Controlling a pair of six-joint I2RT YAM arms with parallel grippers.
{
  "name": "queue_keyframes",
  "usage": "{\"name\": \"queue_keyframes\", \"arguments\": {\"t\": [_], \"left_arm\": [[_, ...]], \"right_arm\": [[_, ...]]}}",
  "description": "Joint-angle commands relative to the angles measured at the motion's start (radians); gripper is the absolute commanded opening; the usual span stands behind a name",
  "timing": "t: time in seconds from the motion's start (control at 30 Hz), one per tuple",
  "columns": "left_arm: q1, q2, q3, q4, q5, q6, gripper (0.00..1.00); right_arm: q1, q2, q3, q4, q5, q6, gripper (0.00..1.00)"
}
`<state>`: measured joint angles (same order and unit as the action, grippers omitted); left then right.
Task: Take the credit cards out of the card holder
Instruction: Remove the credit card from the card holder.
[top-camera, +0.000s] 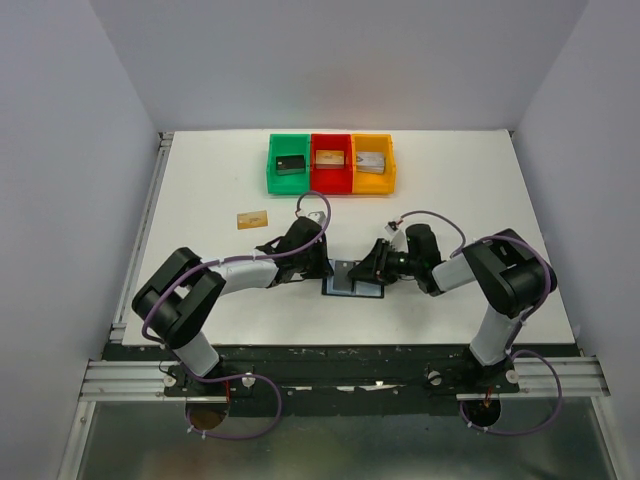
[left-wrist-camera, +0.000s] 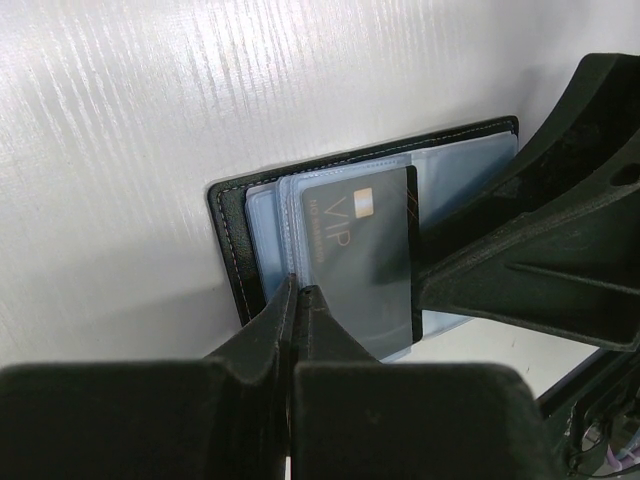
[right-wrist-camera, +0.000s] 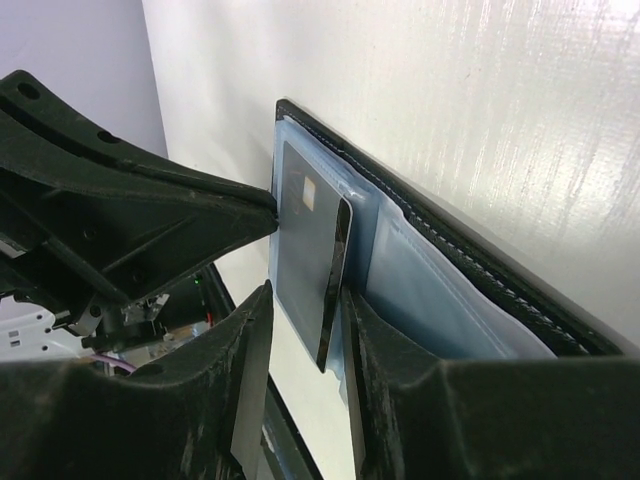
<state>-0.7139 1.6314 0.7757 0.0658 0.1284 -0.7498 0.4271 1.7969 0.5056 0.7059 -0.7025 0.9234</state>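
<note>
Judging from the right wrist view, the risk lay with the black card (right-wrist-camera: 305, 255). It stood part-way out of a pocket of the card holder (right-wrist-camera: 480, 265), between the parted jaws of the right gripper (right-wrist-camera: 305, 295). A squeeze on so thin an edge could tip it or drag the holder along. The left gripper (left-wrist-camera: 297, 295), jaws together, bore on the holder's pocket edge; if it slipped, the holder would shift. Only the top view showed the holder open on the table (top-camera: 200, 200) between both arms, with a tan card (top-camera: 252, 218) lying apart. Only the left wrist view showed the black card's VIP face.
</note>
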Motion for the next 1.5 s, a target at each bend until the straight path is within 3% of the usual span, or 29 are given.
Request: {"name": "queue_keyframes", "arguments": {"t": [0.0, 0.17, 0.33, 0.87, 1.47], "left_arm": [[-0.012, 0.041, -0.021, 0.003, 0.046, -0.011, 0.0], [-0.012, 0.041, -0.026, 0.005, 0.05, -0.011, 0.0], [-0.012, 0.035, -0.03, 0.012, 0.051, -0.008, 0.0], [-0.018, 0.027, -0.038, 0.083, 0.111, 0.007, 0.0], [-0.013, 0.021, -0.03, 0.025, 0.051, 0.004, 0.0]], "right_arm": [[0.012, 0.024, -0.036, 0.104, 0.005, 0.041, 0.4], [0.012, 0.077, -0.071, 0.375, -0.032, 0.164, 0.36], [0.012, 0.113, -0.072, 0.477, -0.058, 0.21, 0.35], [0.012, 0.078, -0.042, 0.405, -0.028, 0.218, 0.38], [0.01, 0.019, -0.038, 0.273, -0.02, 0.163, 0.08]]}}
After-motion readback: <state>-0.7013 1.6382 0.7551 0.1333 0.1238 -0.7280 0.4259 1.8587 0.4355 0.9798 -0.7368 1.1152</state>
